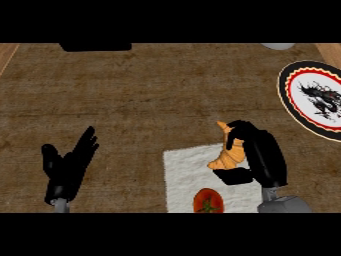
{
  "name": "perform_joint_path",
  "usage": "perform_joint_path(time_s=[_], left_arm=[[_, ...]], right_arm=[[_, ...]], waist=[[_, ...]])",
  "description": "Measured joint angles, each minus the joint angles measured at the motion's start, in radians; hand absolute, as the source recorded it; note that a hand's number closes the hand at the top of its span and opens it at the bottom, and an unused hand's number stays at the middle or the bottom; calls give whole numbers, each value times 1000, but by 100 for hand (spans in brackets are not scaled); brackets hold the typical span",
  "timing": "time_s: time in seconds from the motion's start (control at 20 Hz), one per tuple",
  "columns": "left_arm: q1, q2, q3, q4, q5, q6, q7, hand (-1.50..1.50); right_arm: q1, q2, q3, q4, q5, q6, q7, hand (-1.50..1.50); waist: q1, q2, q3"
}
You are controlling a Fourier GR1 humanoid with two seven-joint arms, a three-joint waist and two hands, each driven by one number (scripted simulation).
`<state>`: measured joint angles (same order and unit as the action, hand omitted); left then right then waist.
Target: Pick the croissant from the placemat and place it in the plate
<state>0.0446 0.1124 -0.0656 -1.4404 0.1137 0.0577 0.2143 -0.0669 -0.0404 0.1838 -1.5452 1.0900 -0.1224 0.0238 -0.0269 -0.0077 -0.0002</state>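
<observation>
Head view: the right hand (258,152) sits over the far right part of the white placemat (184,175), its fingers and thumb curled round the croissant (228,150). The croissant shows on the hand's left side, its pointed far end sticking out past the fingers beyond the mat's far edge, its near end by the thumb. Whether it is lifted off the mat or touching it cannot be told from above. A tomato (208,201) with a green stalk lies on the near part of the mat, just left of the right forearm and near the croissant, apart from it.

The plate (295,102), with a dark and red rim and a black figure on its white middle, lies far right on the brown counter (143,90), apart from the hand and mat. It holds nothing.

The left hand (66,167) rests at the near left, fingers straight and released, pointing to the far side, holding nothing
</observation>
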Motion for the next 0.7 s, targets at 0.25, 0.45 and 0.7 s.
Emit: perform_joint_path(time_s=[0.25, 0.45, 0.7], left_arm=[[-7, 0, -2, -13, 2, -5, 15, 0], [-18, 0, 2, -3, 0, -8, 9, 0], [-23, 1, 5, 6, -2, -18, 9, 0]], right_arm=[[23, 28, 6, -134, -19, -148, 190, 150], [44, 36, -22, -208, -59, -243, 276, 150], [39, 15, -147, -231, -209, -303, 250, 150]], waist=[[12, 2, 0], [16, 5, 0], [21, 7, 1]])
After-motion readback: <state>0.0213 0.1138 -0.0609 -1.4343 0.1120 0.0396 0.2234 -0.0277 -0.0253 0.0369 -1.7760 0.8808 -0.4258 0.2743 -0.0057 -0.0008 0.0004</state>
